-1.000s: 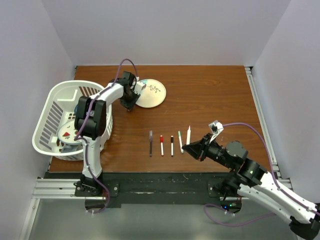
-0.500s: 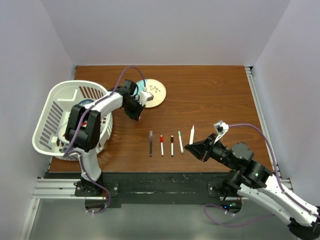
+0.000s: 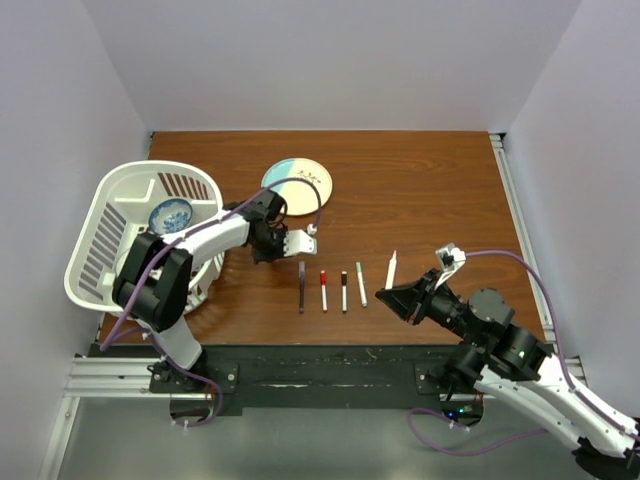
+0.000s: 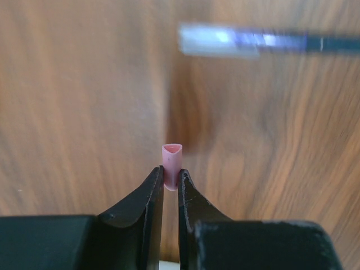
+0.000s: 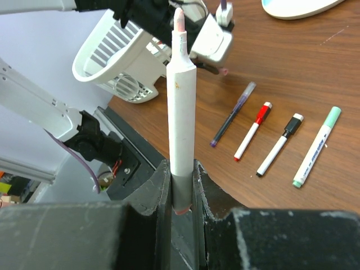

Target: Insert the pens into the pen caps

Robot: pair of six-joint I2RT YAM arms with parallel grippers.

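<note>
Left end effector pinched shut on pink pen cap, right end effector clamped around white uncapped pen

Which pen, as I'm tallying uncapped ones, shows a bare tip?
The white pen upright in the right gripper: pink tip bare. The red-capped pen, black-capped pen and green-capped pen lie closed.

Your table looks like smooth wood grain. The cap in your left hand is smooth pink plastic, and the pen in your right hand is matt white.
</note>
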